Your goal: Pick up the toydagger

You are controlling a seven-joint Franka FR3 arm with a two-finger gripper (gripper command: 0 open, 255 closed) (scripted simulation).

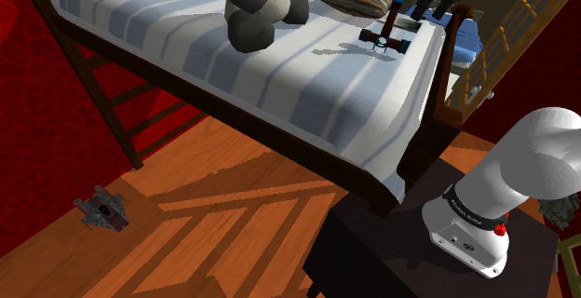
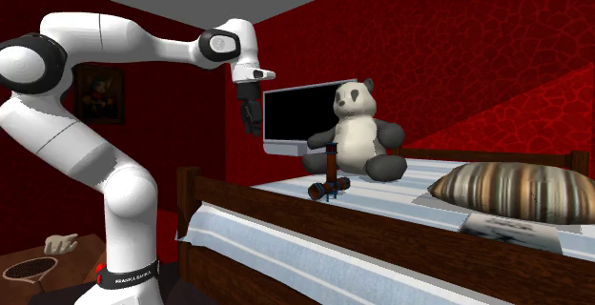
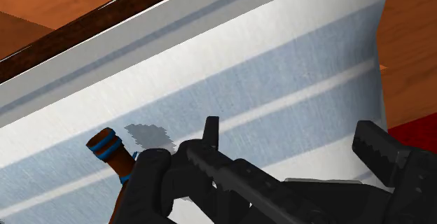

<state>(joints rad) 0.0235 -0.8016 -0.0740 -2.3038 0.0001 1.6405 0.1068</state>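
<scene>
The bedspread [image 1: 186, 35] is white with pale blue stripes, the toy dagger [image 3: 108, 148] brown with blue bands, the pillow [image 2: 505, 191] brown-striped.

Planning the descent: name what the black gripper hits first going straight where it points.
Probably the white-and-blue striped bedcover, just beside the brown, blue-banded toy dagger; depth is unclear.

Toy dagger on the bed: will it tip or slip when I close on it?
The toy dagger seems to stand handle-up on the striped bed, so a sideways nudge would probably tip it. It looks slim and rigid, likely light. The blue bands around its handle may help the open gripper hold it.
</scene>
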